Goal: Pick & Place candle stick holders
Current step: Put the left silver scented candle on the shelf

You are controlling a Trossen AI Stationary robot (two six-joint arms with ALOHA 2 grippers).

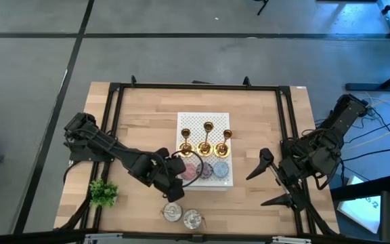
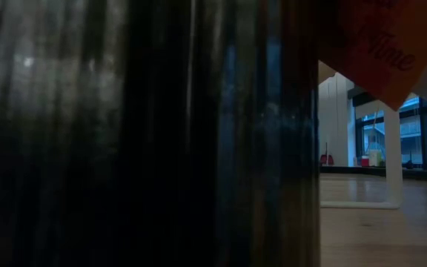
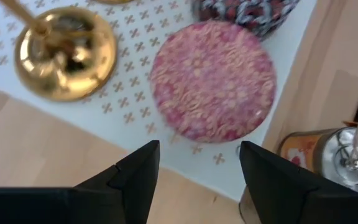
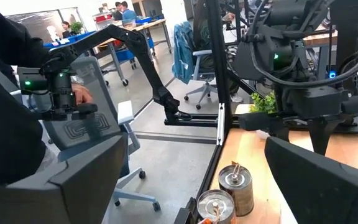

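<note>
Hovering my left hand [image 3: 194,180], fingers spread, at the white board's [image 1: 204,120] front-left corner beside the pink disc [image 3: 213,81]. I risk toppling the nearest candle stick holder [image 3: 64,53] by clipping its base. My right hand [image 1: 274,179] waits spread near the worktop's [image 1: 147,108] right edge.

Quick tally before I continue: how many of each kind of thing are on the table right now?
Gold candle stick holders: 3, standing on the white perforated board
Flat patterned discs: 3, on the same board
Squat silvery pots: 2, at the table's near edge
Small green plant: 1
White perforated board: 1
Total: 10
</note>
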